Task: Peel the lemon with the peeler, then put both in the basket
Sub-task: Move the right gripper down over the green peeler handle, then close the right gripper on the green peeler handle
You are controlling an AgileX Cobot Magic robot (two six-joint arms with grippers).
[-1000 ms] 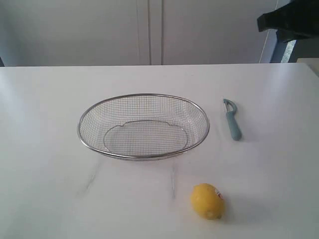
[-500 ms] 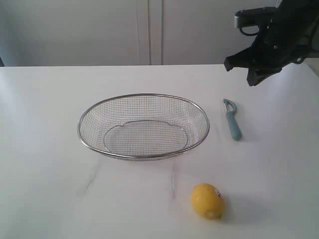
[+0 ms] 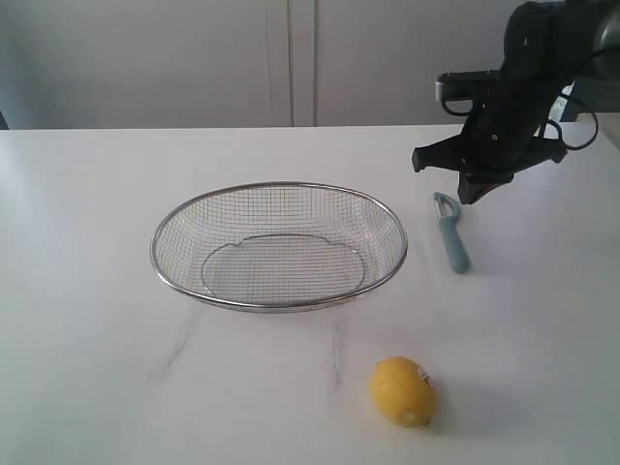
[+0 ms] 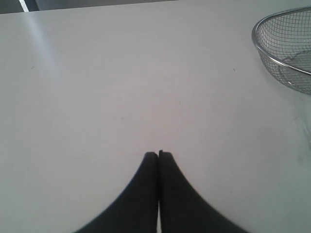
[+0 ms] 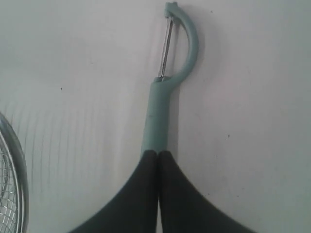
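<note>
You are at the pick-up: your right pincer (image 3: 473, 192), closed tight and holding nothing, hangs over the teal peeler (image 3: 450, 237) lying on the counter (image 3: 97, 242) right of the basket (image 3: 279, 185). Spread the jaws before descending on its handle. Your left pincer (image 4: 158, 156) is likewise closed and empty.

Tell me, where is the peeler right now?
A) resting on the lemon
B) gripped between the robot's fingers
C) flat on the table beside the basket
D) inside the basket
C: the peeler lies flat on the table, outside the basket, and the right gripper near it is shut with nothing between its jaws.
</note>
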